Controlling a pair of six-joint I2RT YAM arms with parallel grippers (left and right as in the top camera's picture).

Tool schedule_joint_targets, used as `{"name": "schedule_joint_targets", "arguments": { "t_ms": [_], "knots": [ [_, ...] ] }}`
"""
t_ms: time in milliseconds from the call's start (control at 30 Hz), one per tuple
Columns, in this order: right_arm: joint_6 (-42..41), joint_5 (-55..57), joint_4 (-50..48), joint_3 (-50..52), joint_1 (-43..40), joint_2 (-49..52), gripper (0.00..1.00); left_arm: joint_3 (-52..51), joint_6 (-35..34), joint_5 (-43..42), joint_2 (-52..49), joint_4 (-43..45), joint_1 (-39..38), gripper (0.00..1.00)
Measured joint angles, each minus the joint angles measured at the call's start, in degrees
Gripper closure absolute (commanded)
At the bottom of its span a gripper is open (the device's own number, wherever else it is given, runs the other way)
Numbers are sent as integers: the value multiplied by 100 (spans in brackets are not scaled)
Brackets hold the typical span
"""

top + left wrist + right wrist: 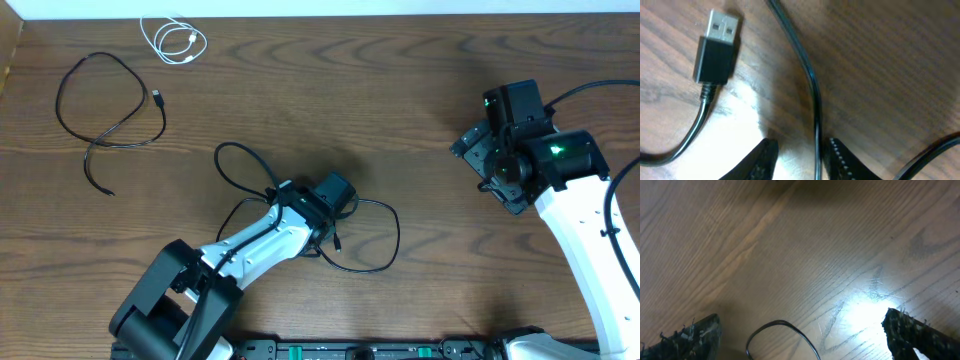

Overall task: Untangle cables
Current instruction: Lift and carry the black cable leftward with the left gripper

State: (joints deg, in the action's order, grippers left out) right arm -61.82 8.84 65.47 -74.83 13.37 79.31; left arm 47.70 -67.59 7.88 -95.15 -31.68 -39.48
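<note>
White cable (172, 40) and one black cable (105, 120) are lying apart far left, so the left end effector (799, 150), unclenched, is straddling the remaining looped black cable (812, 90) at the centre of the bench (400, 90) while the right end effector (802, 327) is hanging released.

Overhead, the left arm (260, 240) covers the middle stretch of the nearer black cable (397, 228) lying beneath it.
</note>
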Motion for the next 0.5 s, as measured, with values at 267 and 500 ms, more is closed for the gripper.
{"name": "schedule_joint_targets", "arguments": {
  "t_ms": [267,500],
  "knots": [
    [0,-2,0,0,0,0,1,-11,42,116,-13,142,4,92],
    [0,0,0,0,0,0,1,-11,79,149,-13,157,4,93]
  ]
}}
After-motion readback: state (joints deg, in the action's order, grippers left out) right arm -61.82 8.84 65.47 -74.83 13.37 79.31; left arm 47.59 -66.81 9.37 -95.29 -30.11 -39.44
